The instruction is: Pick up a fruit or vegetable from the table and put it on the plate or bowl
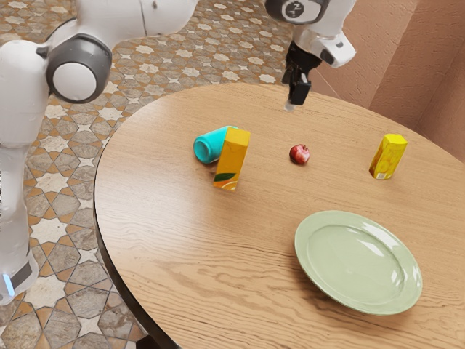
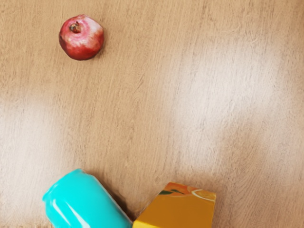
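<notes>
Pomegranate lies in plain sight; whether the raised pincer is open, I cannot tell.

1. In the exterior view the can lies behind the orange carton, which covers the can's end toward the exterior view's right.
2. In the wrist view both are cut by the picture's edge. Part of the can's body and the carton's top are lost.
3. The table runs off the exterior view's right and lower edges, and whatever holds it up is hidden beneath the top.
4. The arm is cut off at the top and left edges.
5. The print on the yellow carton is too small to read.
6. From the side, the red fruit is too small to tell its kind.
</notes>
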Controlling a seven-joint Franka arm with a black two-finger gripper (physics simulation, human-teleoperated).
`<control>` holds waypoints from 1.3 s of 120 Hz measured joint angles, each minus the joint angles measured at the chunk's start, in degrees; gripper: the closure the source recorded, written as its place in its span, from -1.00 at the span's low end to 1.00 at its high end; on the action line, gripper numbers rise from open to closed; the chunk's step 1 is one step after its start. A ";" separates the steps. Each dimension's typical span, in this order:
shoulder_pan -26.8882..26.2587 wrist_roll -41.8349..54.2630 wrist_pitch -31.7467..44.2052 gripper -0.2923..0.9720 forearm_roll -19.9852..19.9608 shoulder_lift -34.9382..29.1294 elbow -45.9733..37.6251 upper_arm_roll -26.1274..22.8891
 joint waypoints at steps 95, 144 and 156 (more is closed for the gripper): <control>13.54 -13.33 3.37 -0.54 -8.45 2.64 -6.29 -0.96; 25.82 -8.83 8.53 -0.54 -2.07 22.71 14.35 -20.99; 25.21 -7.67 8.78 -0.54 0.14 25.10 14.80 -22.64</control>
